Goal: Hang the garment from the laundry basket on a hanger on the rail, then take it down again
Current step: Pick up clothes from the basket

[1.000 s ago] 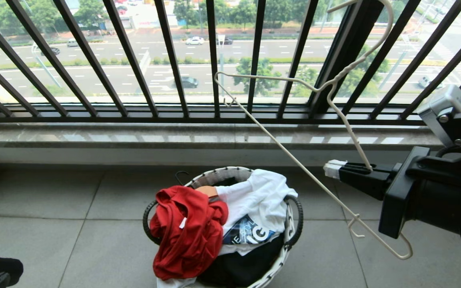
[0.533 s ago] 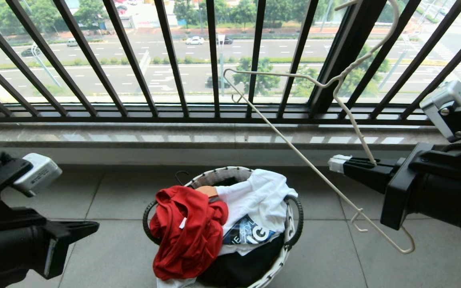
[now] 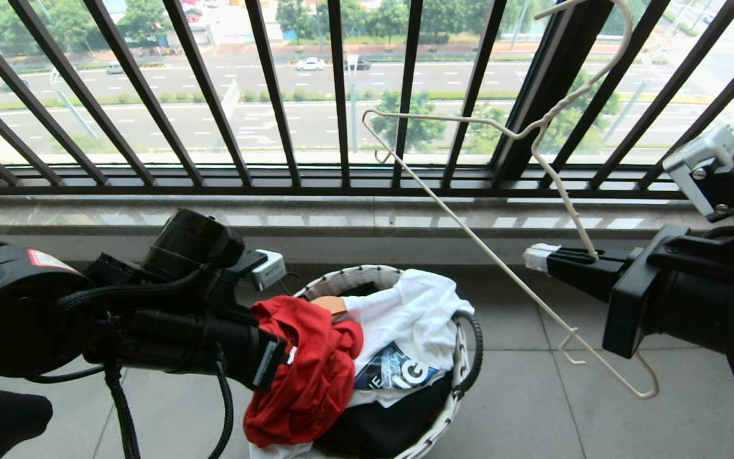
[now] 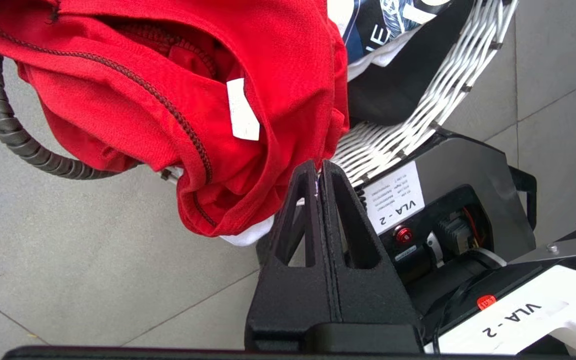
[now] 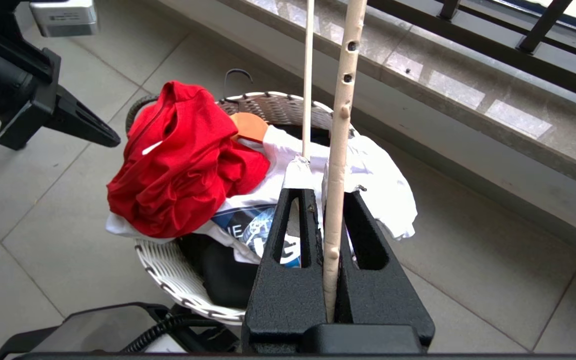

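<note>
- Balcony tile floor (image 3: 596, 433), laundry basket (image 3: 354, 278) at 6 o'clock.
- Left gripper (image 4: 318, 172) clamped empty beside garment (image 3: 309, 376); must open or shirt gets shoved.
- Right gripper (image 3: 536, 257) pinches hanger (image 3: 469, 233) w/ wire tilted; may snag.

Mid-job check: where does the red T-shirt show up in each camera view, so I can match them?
Head view: red T-shirt draped over the basket's left rim, low centre, just beyond the left hand.
Left wrist view: it fills the upper left, above the shut left hand.
Right wrist view: centre left, on the basket.
Shared landmark: white woven basket.
</note>
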Motion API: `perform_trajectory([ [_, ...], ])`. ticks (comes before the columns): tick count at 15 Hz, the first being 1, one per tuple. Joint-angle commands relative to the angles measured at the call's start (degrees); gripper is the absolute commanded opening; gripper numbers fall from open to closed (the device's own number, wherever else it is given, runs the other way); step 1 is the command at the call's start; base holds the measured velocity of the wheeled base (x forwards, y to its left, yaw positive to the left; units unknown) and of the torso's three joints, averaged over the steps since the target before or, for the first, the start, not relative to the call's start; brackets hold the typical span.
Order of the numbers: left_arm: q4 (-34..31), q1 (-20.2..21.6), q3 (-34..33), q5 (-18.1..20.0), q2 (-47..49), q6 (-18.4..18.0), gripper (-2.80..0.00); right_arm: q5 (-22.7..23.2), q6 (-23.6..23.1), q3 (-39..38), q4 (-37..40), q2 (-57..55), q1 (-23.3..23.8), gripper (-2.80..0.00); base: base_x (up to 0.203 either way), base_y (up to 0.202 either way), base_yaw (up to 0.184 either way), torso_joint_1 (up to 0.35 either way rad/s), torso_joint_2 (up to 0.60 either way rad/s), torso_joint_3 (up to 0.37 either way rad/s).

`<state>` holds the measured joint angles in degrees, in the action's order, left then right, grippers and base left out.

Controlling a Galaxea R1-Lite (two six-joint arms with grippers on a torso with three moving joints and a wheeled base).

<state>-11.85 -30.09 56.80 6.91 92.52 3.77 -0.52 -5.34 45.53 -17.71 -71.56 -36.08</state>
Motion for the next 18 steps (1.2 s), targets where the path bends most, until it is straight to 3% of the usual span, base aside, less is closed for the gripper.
perform_trajectory([
  [1, 3.2, -0.9, 0.0, -0.3, 5.1, 2.8, -2.8, 0.0, 0.0, 0.2, -0.1, -0.6, 1.5, -2.8, 0.0, 0.0, 0.0, 0.0, 0.0, 0.0],
  [4, 4.7, -1.5, 0.2, -5.0, 7.5, 3.0, -2.8, 0.2, 0.0, 0.6, -0.1, -1.0, 2.5, -2.8, 0.0, 0.0, 0.0, 0.0, 0.0, 0.0],
  [8, 7.5, -1.5, -0.1, -6.2, 7.6, 3.0, -2.8, 0.2, 0.0, 0.5, -0.1, -1.1, 2.5, -2.8, 0.0, 0.0, 0.0, 0.0, 0.0, 0.0],
  [9, 7.4, -1.6, -0.2, -6.1, 6.0, 3.0, 0.0, 0.2, 0.0, 0.5, -0.1, -1.1, 2.5, -2.8, 0.0, 0.0, 0.0, 0.0, 0.0, 0.0],
  [12, 7.3, -2.2, -0.6, -6.4, 3.5, 3.2, 0.0, 0.2, 0.0, 0.4, -0.1, -1.4, 2.5, -2.8, 0.0, 0.0, 0.0, 0.0, 0.0, 0.0],
  [18, 9.2, -2.1, -0.2, -9.3, 10.1, 3.2, 0.0, 0.2, 0.1, 0.4, -0.1, -1.5, 2.6, -2.8, 0.0, 0.0, 0.0, 0.0, 0.0, 0.0],
])
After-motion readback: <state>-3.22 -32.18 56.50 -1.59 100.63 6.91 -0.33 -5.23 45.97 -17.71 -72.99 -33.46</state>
